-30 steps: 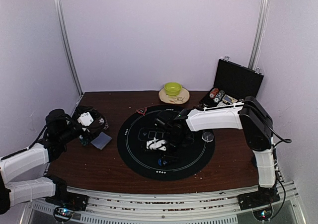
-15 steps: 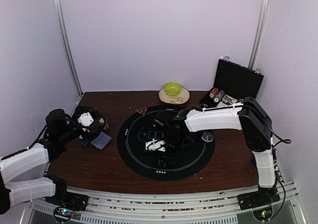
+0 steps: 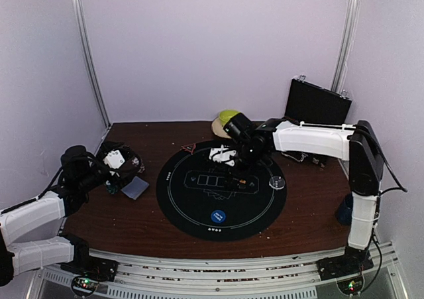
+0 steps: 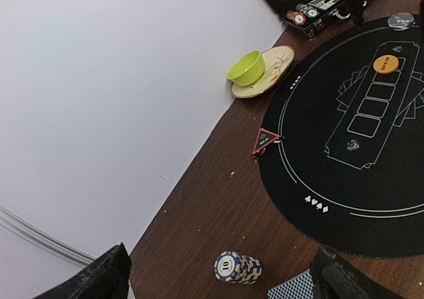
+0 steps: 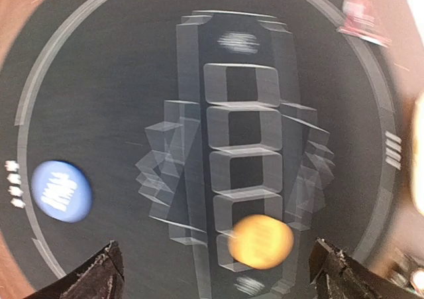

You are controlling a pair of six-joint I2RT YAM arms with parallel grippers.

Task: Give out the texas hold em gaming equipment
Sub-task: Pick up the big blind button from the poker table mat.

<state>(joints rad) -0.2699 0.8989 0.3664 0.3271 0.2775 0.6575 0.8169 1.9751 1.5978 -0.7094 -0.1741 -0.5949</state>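
Right end effector (image 5: 217,277): released, empty; has withdrawn from the mat (image 3: 177,203) centre to its far edge.
Blue disc (image 3: 217,216): now uncovered on the mat's near side; placement judged complete.
Left end effector (image 4: 222,287): released, idle.

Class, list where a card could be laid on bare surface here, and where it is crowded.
Free: the left half of the mat, between the red triangle marker and the blue disc; the wood strip between mat and near edge. Crowded: the left edge, with card stack, chip stack and left tool; the back right, under the right arm by the case.
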